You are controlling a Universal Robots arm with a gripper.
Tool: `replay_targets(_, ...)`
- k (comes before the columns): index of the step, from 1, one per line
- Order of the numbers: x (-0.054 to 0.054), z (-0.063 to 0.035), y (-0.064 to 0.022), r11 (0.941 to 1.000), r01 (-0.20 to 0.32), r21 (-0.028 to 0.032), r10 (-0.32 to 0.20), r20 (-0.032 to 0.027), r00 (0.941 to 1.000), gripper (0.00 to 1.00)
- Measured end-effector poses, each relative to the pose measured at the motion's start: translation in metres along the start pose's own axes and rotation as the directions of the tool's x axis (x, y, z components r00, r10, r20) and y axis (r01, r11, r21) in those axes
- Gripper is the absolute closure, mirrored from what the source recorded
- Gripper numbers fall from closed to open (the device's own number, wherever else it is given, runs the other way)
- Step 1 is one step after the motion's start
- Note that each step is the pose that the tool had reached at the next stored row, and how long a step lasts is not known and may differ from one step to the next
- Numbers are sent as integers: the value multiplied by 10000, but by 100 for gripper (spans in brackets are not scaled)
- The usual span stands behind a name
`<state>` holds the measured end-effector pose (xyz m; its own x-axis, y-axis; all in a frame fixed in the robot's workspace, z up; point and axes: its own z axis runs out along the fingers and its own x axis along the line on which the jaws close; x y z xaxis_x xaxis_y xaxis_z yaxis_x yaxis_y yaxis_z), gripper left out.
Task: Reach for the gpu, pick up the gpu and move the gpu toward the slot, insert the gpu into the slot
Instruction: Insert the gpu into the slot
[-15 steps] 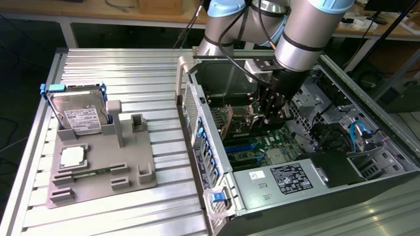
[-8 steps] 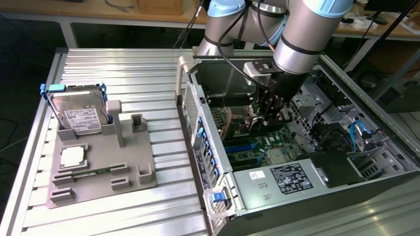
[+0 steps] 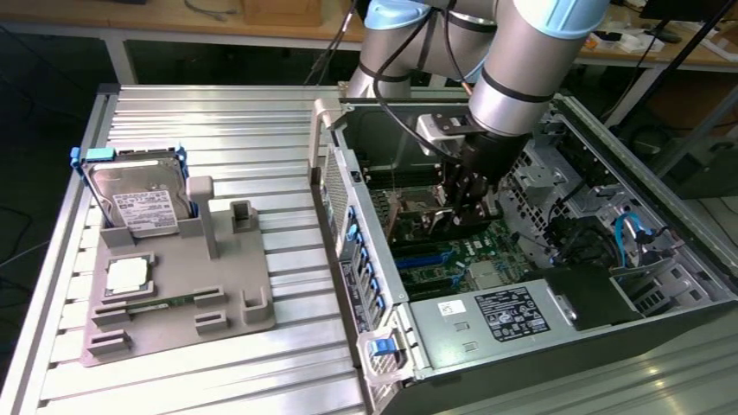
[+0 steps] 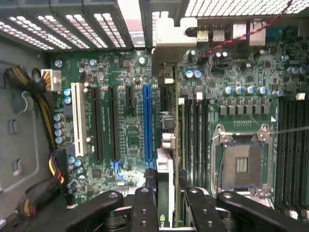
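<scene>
Jaws part-closed, gripping the gpu [image 4: 164,186] by its upper edge, a finger [image 4: 145,208] pressed to either face; nothing else is in them.

- Desk [image 3: 231,112]: ribbed metal top. The open computer case [image 3: 337,216] lies on its side along the desk edge on the exterior view's right. A grey parts tray [image 3: 173,298] with a hard drive [image 3: 138,207] sits toward the opposite edge, well apart from the work.
- Arm [image 3: 519,78]: reaches down into the case, jaws low over the motherboard [image 4: 128,125].
- gpu: seen edge-on from the wrist, upright, with its silvery bracket [image 4: 169,34] at the case's rear wall.
- slot [image 4: 148,121]: long, blue and unoccupied, near the middle of the board, between the black connectors and the CPU socket [image 4: 241,164].

Step, as we judge it: pick-up done, and the card is being carried to the slot; insertion not yet made. The card's line runs parallel to the slot and just beside it, on the socket side.

We reckon seating calls for the card's lower edge to be squared over the slot's full length, the bracket meeting the rear opening, and a straight press with no tilt.

Hard to make out: the card's contact edge is hidden beneath it, so we cannot tell how high it hangs above the board. The sideways offset may be partly camera angle. In the exterior view the card is lost in the dark between the fingers.
</scene>
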<state>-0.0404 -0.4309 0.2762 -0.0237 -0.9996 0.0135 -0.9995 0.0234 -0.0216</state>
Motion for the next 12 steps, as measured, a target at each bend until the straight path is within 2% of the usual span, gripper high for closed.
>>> replay_targets(6, 66, 12, 2, 10000, 1, 0, -1, -1, 10000, 73)
replay_targets(12, 75, 44, 8, 10000, 1, 0, -1, -1, 10000, 73)
